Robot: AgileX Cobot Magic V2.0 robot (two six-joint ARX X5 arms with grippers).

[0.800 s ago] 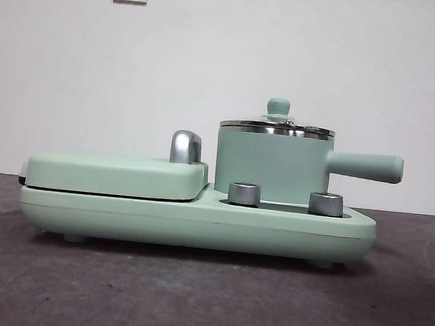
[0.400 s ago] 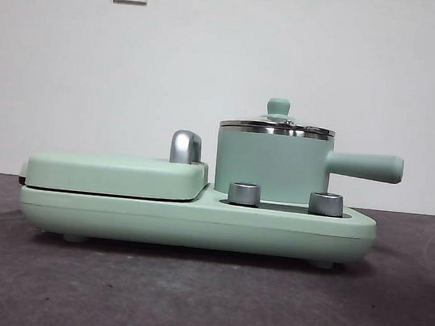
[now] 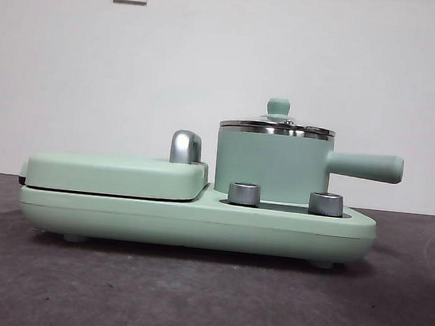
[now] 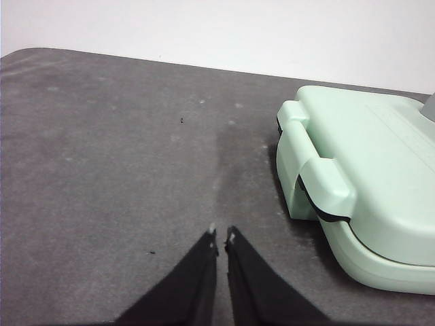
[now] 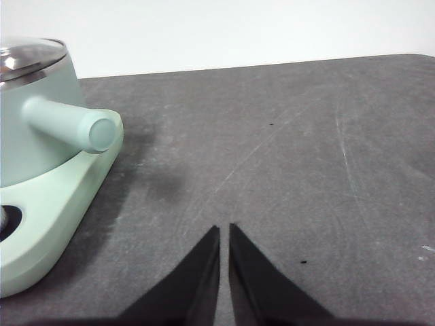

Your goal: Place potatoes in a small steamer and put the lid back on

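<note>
Nothing of the task looks begun: both arms wait low over the bare grey surface [image 3: 204, 300], and no potato shows in any view, so where it lies cannot be told. The left end effector [image 4: 221, 238] hangs near the closed grill plate [image 4: 367, 176] at the left, its jaws drawn almost together on nothing. The right end effector [image 5: 224, 232], jaws likewise nearly closed and empty, sits near the steamer's side handle [image 5: 68, 123]. Farther back, the small steamer [image 3: 272, 167] stands on the right of the appliance base [image 3: 196, 223], the lid [image 3: 277, 126] seated on it. The next move likely calls for opening a jaw pair and lifting the lid by its knob [image 3: 278, 106].
</note>
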